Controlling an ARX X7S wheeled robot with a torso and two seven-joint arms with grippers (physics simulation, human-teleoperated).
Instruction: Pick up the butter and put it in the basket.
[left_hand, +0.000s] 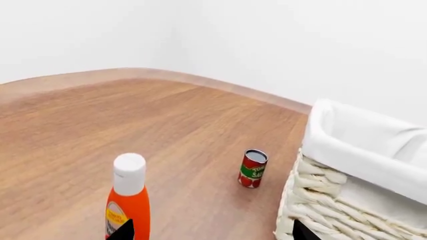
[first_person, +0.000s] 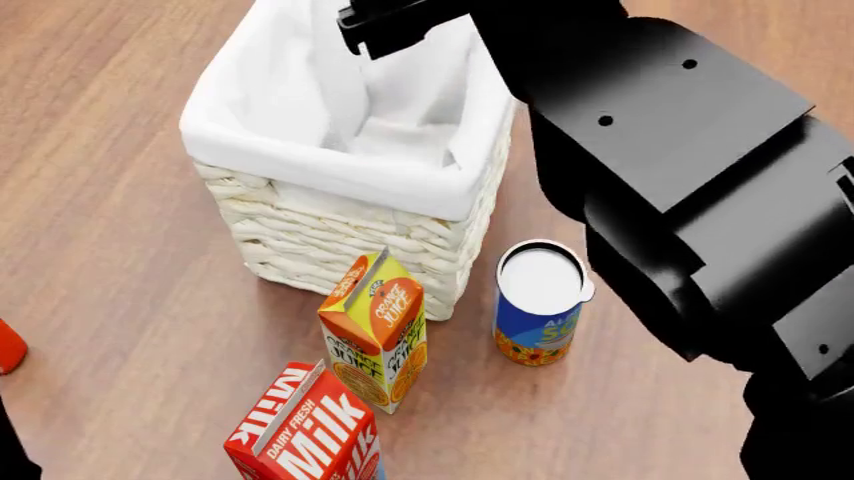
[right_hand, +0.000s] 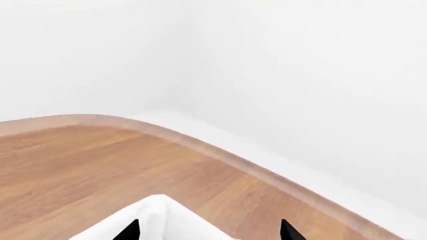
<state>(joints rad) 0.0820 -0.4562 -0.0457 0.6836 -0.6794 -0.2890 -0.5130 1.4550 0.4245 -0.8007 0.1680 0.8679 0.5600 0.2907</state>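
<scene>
Two right tool (right_hand: 208, 235) tips spread apart above basket (first_person: 350, 252) corner; butter unseen; left tool state unclear.

An orange juice carton (first_person: 376, 331) stands upright on the wooden worktop (first_person: 120, 260), a red-and-white milk carton (first_person: 307, 430) just in front of it at the head view's lower edge. Beside them sits a blue can (first_person: 539, 303) with a white lid (flowers printed on its label). Elsewhere, an orange bottle (left_hand: 128, 200) with a white cap stands near a small red-and-green tin (left_hand: 253, 168).
</scene>
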